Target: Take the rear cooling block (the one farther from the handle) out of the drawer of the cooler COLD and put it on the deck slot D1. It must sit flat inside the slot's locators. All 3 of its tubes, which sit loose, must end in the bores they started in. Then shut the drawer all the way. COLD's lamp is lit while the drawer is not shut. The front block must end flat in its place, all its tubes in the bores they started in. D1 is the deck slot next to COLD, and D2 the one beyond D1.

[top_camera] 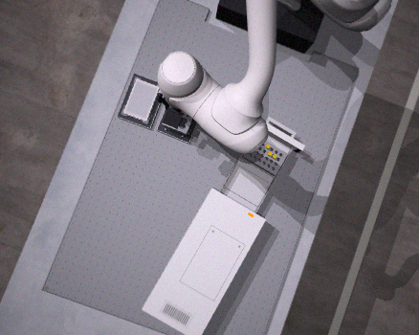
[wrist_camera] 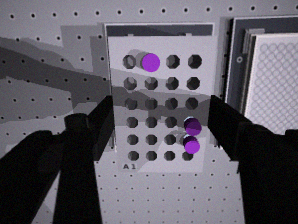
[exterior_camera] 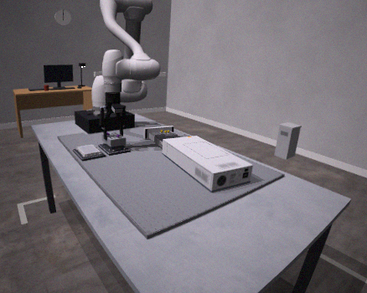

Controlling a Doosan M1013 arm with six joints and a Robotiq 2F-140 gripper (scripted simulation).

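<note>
1. Grey table (exterior_camera: 256, 234), covered over most of its top by a perforated deck mat (exterior_camera: 156, 188).
2. White arm (top_camera: 216, 107), rising from a dark pedestal (exterior_camera: 84, 122) at the table's far edge and bent down over the far-left corner of the mat.
3. Cooler COLD (exterior_camera: 198, 156), a long white box nearer the right edge. Lamp (top_camera: 251, 214) lit orange, so not shut.
4. Drawer (top_camera: 247, 188) pulled out toward the far edge, handle (top_camera: 285, 134) foremost. Rear bay bare. Front block (top_camera: 269, 162) flat by the handle, yellow tubes (top_camera: 272, 154) in its bores.
5. D2 (exterior_camera: 89, 151), closest to the left edge, carrying a pale plate. D1 (exterior_camera: 123, 150) just beside it, toward COLD.
6. Gripper (wrist_camera: 161, 114) clenched on the rear cooling block (wrist_camera: 161, 93), one black finger on each long side.
7. Rear cooling block level and low over D1. Seated inside the locators or a hair above: cannot tell.
8. Three purple tubes (wrist_camera: 150, 62), one near the far end of the block and two close together near the other end, all upright in bores.
9. Handling, as a judgement: rigid, dense, probably smooth-sided, so no give under the pads and some risk of slipping. Best held as now, across the flat long sides at mid-length. Must be kept level and set down gently, since a tilt or jolt could spill the loose tubes.
</note>
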